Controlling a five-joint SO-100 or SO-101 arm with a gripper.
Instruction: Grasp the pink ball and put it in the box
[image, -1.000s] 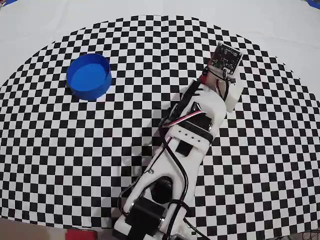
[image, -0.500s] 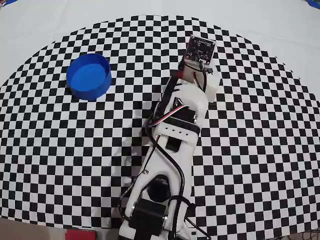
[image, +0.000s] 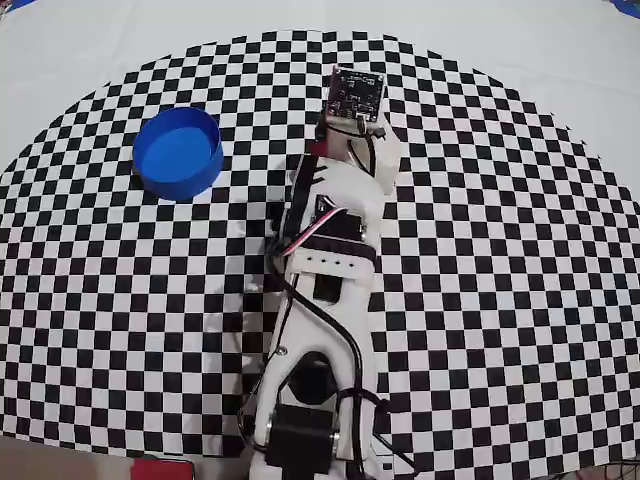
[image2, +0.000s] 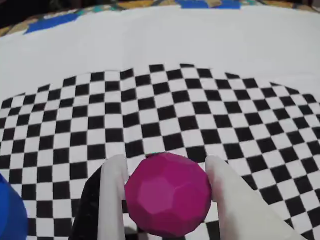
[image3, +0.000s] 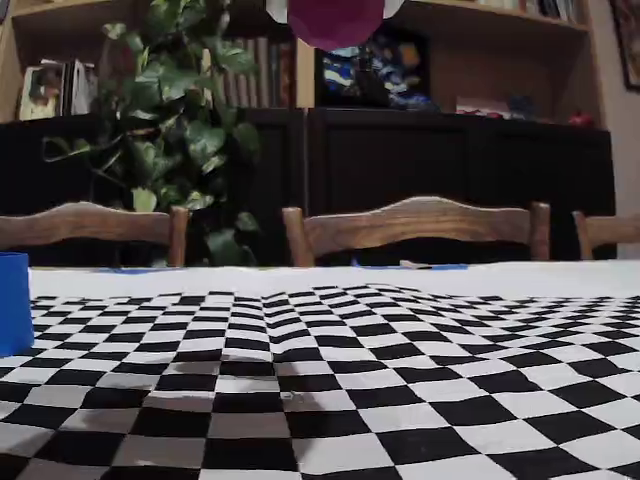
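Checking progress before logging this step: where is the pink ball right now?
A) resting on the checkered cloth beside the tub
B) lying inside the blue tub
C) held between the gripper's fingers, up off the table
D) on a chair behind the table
C: the wrist view shows the pink ball between the gripper fingers, and the fixed view shows it high above the table.

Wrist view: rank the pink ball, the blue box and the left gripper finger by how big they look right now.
1. pink ball, largest, but nearest the lens.
2. left finger, a narrower white strip.
3. box, only a blue sliver at the left edge; mostly out of frame, so its true size is unsure.
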